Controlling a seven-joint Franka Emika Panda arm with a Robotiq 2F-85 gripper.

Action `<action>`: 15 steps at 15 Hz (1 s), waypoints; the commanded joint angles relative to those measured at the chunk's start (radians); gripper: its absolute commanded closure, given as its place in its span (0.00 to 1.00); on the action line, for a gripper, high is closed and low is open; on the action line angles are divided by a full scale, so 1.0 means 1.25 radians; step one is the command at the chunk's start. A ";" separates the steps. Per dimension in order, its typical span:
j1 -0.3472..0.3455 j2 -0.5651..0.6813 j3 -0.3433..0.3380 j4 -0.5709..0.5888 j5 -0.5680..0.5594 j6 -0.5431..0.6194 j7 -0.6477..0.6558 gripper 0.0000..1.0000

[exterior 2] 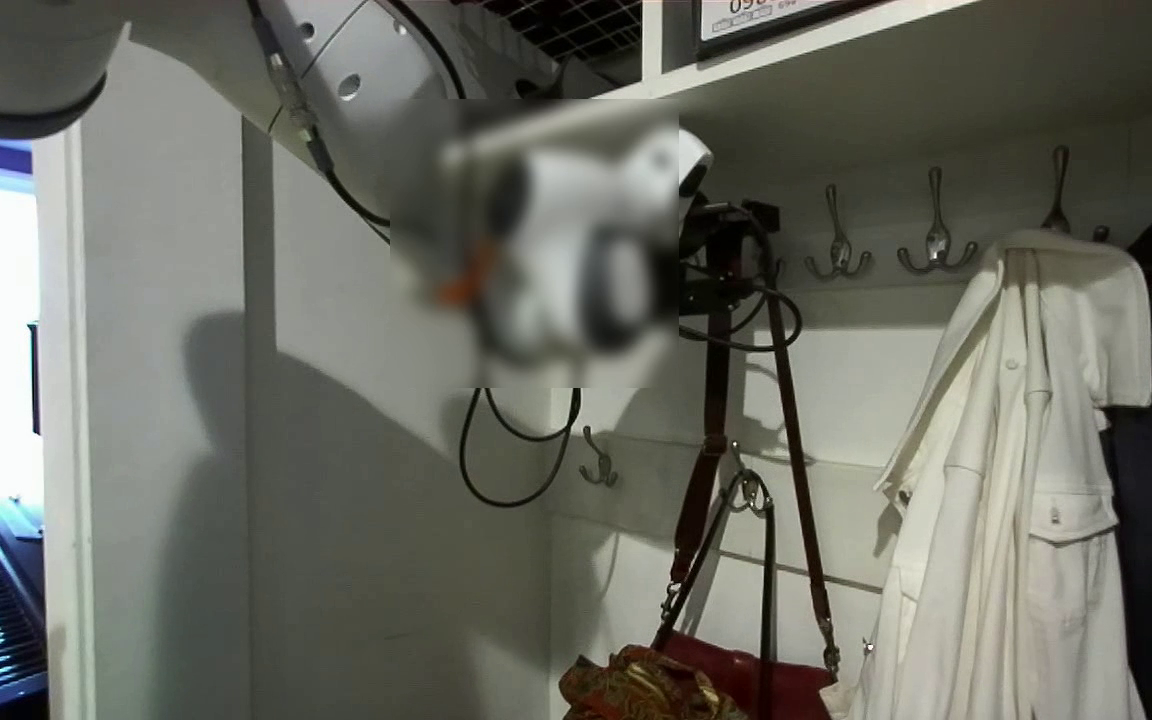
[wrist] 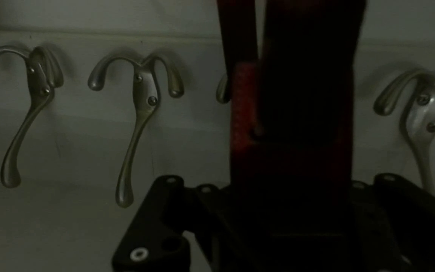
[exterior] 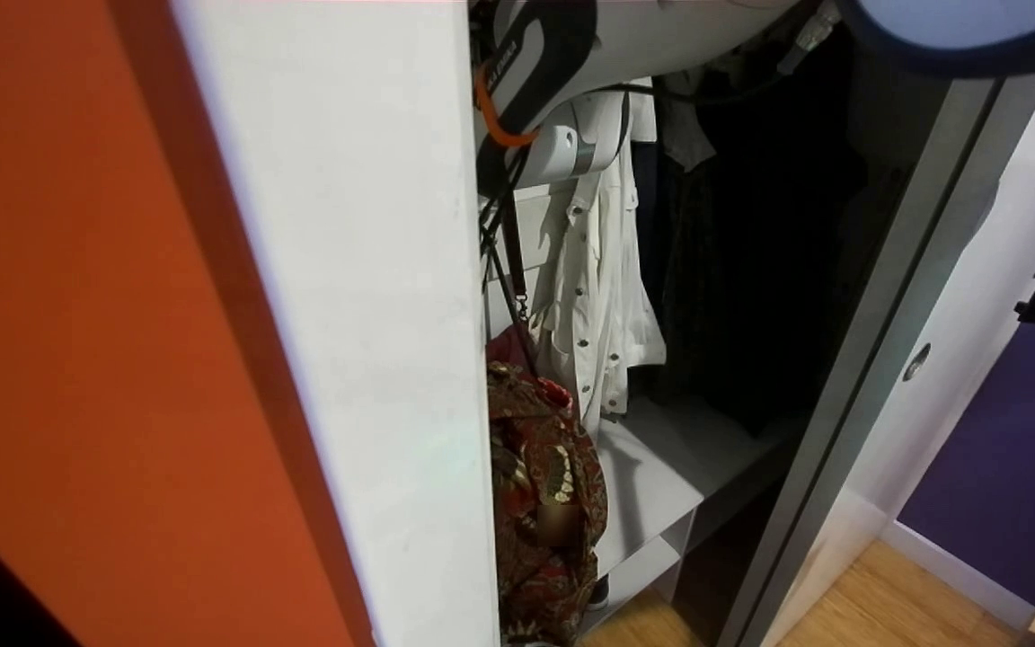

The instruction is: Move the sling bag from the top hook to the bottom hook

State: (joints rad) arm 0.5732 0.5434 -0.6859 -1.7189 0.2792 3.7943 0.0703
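Observation:
The sling bag (exterior 2: pixel 726 668) is dark red and hangs low, partly behind a patterned bag, in both exterior views (exterior: pixel 507 347). Its brown-red strap (exterior 2: pixel 798 440) runs up to my gripper (exterior 2: pixel 736 272) at top-row height. In the upside-down wrist view the strap (wrist: pixel 244 121) lies between my gripper's fingers (wrist: pixel 293 200). The fingertips are hidden by it, and the fingers look shut on it. A top hook (wrist: pixel 223 90) shows only its tip behind the strap; whether the strap touches it is hidden. A bottom hook (exterior 2: pixel 599 465) is bare. Another bottom hook (exterior 2: pixel 748 488) bears a dark handle.
The patterned bag (exterior 2: pixel 641 685) hangs below the bottom hooks. A white jacket (exterior 2: pixel 1006 480) hangs to the right, with dark clothes beside it. Bare top hooks (exterior 2: pixel 936 240) line the board under a shelf (exterior 2: pixel 886 90). A white panel (exterior: pixel 347 270) bounds the closet. Cables loop near the wrist.

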 commanded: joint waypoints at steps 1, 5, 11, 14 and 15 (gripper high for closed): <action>0.000 -0.009 -0.009 -0.008 0.010 0.055 0.000 1.00; -0.013 -0.003 0.005 0.000 -0.011 0.100 0.025 1.00; -0.255 -0.035 0.328 0.024 -0.035 0.181 -0.096 1.00; -0.320 -0.028 0.407 0.038 -0.052 0.201 -0.103 1.00; -0.335 -0.026 0.424 0.042 -0.054 0.212 -0.103 1.00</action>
State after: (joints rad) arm 0.2275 0.5206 -0.2361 -1.6930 0.2413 4.0106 -0.0400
